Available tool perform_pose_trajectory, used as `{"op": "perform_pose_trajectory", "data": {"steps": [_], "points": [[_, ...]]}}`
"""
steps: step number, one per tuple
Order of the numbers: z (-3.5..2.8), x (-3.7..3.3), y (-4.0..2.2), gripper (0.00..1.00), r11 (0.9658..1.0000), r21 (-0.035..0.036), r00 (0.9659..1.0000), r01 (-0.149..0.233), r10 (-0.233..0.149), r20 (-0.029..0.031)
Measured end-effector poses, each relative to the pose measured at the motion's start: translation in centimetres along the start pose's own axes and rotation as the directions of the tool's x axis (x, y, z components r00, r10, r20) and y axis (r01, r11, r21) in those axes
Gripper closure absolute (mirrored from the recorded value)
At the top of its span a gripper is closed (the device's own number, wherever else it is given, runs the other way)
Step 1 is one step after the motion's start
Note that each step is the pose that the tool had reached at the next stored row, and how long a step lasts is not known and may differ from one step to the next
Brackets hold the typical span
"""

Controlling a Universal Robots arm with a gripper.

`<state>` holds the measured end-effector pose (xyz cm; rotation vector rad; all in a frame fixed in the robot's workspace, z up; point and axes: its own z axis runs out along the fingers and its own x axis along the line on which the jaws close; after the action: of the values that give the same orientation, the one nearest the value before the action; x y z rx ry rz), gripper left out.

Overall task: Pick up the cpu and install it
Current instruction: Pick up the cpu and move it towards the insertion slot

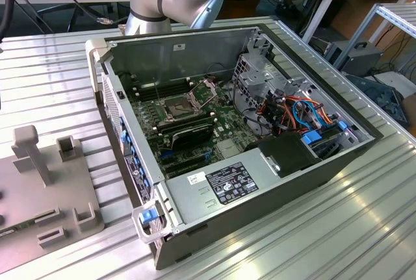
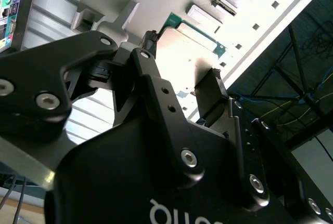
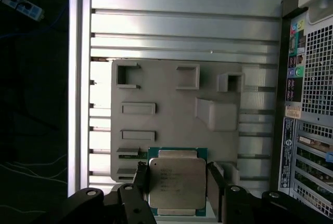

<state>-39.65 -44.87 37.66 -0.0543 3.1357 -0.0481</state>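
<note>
The cpu (image 3: 177, 183) (well above the grey holder (image 3: 171, 86) near the desk (image 3: 182, 26) edge) is held by the tool (image 3: 177, 168), clamped between its fingers.

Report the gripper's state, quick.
Gripper: closed on the cpu, one finger against each side, over the grey holder.

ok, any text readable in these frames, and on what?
Nothing legible enough to quote.
cpu lid, first wrist view: engraved lines, too small to read.
power supply labels, exterior view: too small to read.
case rear stickers, first wrist view: too small to read.
gripper housing, second wrist view: logo cut off at the picture's edge.
</note>
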Motion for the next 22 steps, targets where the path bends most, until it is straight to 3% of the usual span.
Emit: {"op": "perform_pose_trajectory", "data": {"steps": [4,8,10,13,22], "points": [[-0.02,-0.28,-0.01,0.45,1.0,0.0001,1.0,0.0,0.0,-0.0002],[-0.01,-1.09,-0.04,0.45,1.0,0.0001,1.0,0.0,0.0,-0.0001],[0.0,-1.62,-0.05,0.45,1.0,0.0,1.0,0.0,0.0,-0.0001],[0.0,-3.04,-0.11,0.45,1.0,0.0002,1.0,0.0,0.0,-0.0002],[0.02,-5.56,-0.19,0.45,1.0,0.0,1.0,0.0,0.0,-0.0001]]}}
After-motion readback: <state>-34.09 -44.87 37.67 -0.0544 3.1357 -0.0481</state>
